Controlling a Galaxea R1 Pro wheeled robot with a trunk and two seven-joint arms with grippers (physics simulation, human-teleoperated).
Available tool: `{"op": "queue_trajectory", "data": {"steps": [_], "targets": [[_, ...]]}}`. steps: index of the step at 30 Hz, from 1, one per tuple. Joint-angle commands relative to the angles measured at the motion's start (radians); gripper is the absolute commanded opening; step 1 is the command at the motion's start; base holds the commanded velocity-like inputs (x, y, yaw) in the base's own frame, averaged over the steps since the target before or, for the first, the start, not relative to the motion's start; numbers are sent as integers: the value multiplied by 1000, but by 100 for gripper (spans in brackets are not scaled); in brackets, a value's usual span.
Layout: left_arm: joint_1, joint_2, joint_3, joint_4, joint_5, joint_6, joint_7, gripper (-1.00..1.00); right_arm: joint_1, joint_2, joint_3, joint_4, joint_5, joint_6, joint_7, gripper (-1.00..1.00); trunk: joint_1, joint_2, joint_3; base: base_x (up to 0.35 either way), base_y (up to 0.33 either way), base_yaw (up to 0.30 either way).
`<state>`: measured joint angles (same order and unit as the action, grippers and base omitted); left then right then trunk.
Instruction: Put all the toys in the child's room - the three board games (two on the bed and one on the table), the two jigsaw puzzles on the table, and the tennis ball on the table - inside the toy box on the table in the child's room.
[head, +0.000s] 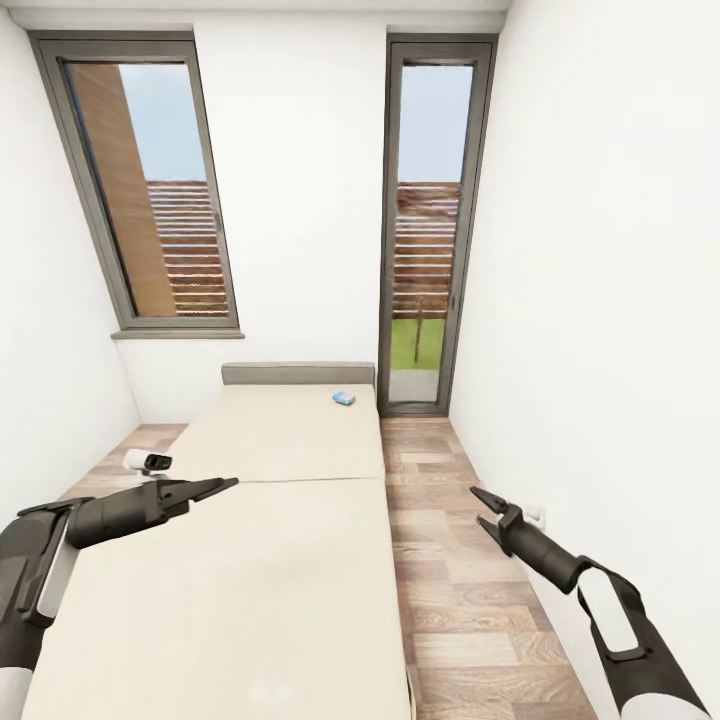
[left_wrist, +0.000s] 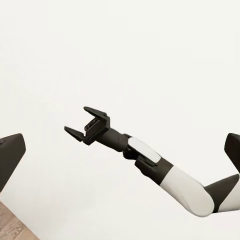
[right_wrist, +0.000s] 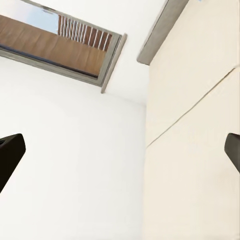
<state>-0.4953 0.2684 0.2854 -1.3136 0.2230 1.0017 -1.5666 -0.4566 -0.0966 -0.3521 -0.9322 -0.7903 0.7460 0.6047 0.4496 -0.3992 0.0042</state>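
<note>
The cream bed (head: 270, 520) with its two-panel seam runs away from me toward a grey headboard (head: 298, 373). One board game, a small blue flat box (head: 343, 398), lies on the far panel near the headboard. My left gripper (head: 228, 486) hovers open over the bed's left side, nothing between its fingers. Over the wood floor to the right of the bed, my right gripper (head: 478, 505) is open and empty; the left wrist view also catches it (left_wrist: 80, 122) against the white wall. The right wrist view looks across the mattress (right_wrist: 195, 130). The table, toy box, jigsaw puzzles and tennis ball are out of view.
A small white camera-like device (head: 148, 461) is mounted on my left wrist. A window (head: 150, 190) and a tall glass door (head: 428, 240) fill the far wall. A strip of wood floor (head: 470, 600) runs between the bed and the right wall.
</note>
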Motion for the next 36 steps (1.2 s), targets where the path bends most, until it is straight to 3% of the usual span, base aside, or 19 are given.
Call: {"op": "queue_trajectory", "data": {"steps": [1, 9, 12, 13, 16, 20, 30, 36], "targets": [[0, 3, 2, 0, 0, 11, -4, 100, -1, 0, 8, -1, 3, 5, -6, 100, 0, -1, 0, 0, 0, 0], [0, 27, 23, 20, 0, 9, -4, 100, -1, 5, 41, -84, 11, 6, -23, 100, 0, -1, 0, 0, 0, 0], [0, 30, 30, 24, 0, 9, -4, 100, -1, 14, 101, -162, 17, 8, -35, 100, 0, -1, 0, 0, 0, 0], [0, 31, 31, 24, 0, 9, -4, 100, -1, 12, 141, -189, 22, 7, -45, 100, 0, -1, 0, 0, 0, 0], [0, 32, 33, 26, -1, 9, -4, 100, -1, 5, 210, -231, 28, 7, -78, 100, 0, -1, 0, 0, 0, 0], [0, 32, 33, 25, -1, 9, -4, 100, -1, 1, 240, -240, 26, 5, -95, 100, 0, -1, 0, 0, 0, 0], [0, 31, 36, 26, 0, 18, -4, 100, -1, -1, 194, -238, 29, 8, -88, 100, 0, -1, 0, 0, 0, 0], [0, 31, 67, 25, -2, 29, -4, 100, -1, 0, 187, -238, 32, 8, -88, 100, 0, -1, 0, 0, 0, 0]]}}
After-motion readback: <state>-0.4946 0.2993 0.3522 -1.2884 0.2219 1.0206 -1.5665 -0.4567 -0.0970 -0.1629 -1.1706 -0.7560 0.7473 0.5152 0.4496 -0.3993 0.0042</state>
